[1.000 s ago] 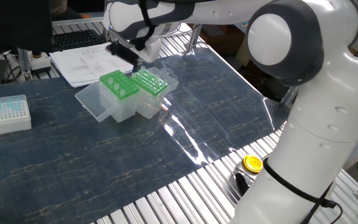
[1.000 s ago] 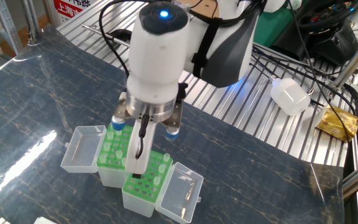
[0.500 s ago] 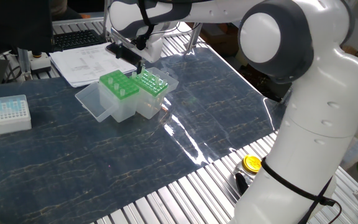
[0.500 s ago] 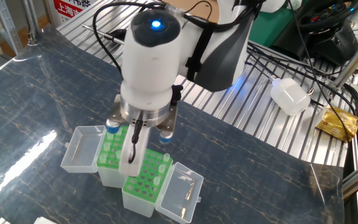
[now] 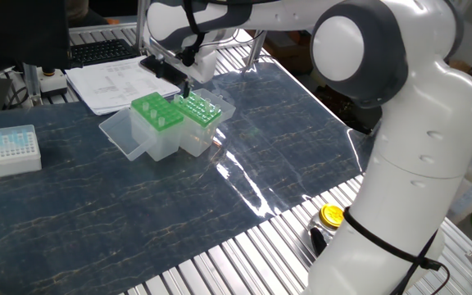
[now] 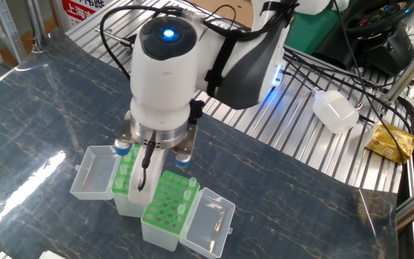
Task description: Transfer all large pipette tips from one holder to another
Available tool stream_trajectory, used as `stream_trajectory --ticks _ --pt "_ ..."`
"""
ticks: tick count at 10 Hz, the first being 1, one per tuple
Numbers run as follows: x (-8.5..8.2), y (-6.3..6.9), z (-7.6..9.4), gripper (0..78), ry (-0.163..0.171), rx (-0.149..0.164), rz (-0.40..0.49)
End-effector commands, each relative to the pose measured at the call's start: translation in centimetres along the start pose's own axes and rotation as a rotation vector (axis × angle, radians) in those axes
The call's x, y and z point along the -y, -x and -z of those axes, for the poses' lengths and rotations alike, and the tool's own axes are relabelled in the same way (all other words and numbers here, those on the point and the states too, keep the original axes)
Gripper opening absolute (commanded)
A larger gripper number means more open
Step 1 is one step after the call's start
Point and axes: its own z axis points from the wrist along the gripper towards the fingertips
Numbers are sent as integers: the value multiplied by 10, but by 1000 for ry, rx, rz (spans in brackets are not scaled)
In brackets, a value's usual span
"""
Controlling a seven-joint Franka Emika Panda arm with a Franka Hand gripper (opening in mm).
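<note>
Two green-topped clear holders stand side by side with their lids open: one holder (image 5: 157, 113) (image 6: 125, 173) and the other holder (image 5: 199, 108) (image 6: 168, 208). A few large pipette tips (image 6: 192, 186) stand in the second holder, and clear tips (image 6: 124, 170) show in the first. My gripper (image 5: 183, 84) (image 6: 138, 193) hangs just above the holders, over the seam between them and toward the first. Its white fingers (image 6: 144, 176) are wide apart. What is between them is hidden, so I cannot tell whether a tip is held.
A small white box of bluish tips (image 5: 7, 149) sits at the table's left. Papers (image 5: 113, 82) lie behind the holders. A yellow-capped object (image 5: 333, 215) rests near the arm's base. A white bottle (image 6: 334, 111) and cables lie on the metal slats.
My gripper has shifted sideways, from over the holder with few tips toward the neighbouring holder, at about the same height. The holders have not moved.
</note>
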Motion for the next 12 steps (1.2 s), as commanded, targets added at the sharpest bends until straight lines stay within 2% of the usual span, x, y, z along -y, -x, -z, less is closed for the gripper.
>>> stream_trajectory --ticks 1,4,7,12 --pt "-2 6 -7 775 9 -2 -5" --pt "-5 5 -18 775 8 11 -15" --pt "-2 12 -24 775 11 9 -5" --pt "3 15 -37 775 14 15 -2"
